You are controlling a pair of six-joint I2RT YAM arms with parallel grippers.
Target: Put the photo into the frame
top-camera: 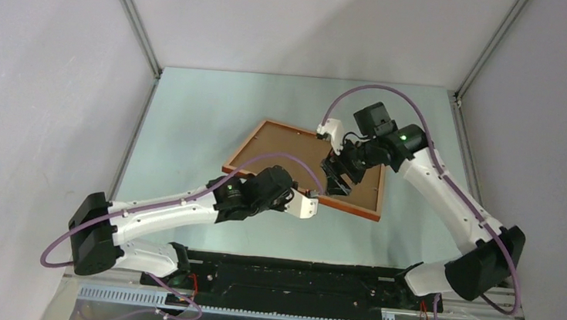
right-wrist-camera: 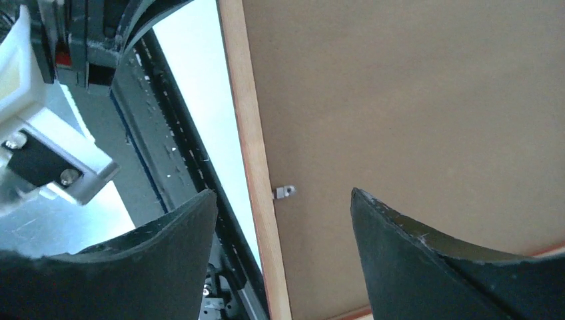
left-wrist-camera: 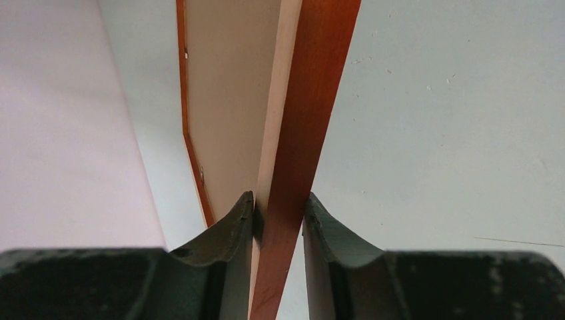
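Jaws differ: the left jaws are clamped tight on the near rail of the frame (left-wrist-camera: 306,120), while the right jaws stand wide apart, holding nothing, just over the brown backing board (right-wrist-camera: 413,100). The frame is back-up, skewed, its near side held up off the pale worktop (top-camera: 191,121).

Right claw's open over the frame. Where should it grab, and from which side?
Probably the near rail of the frame, the thin strip between the right claw's open fingers: come straight down, one finger each side. It's narrow and stands proud of the backing board; the left claw pinches it likewise.
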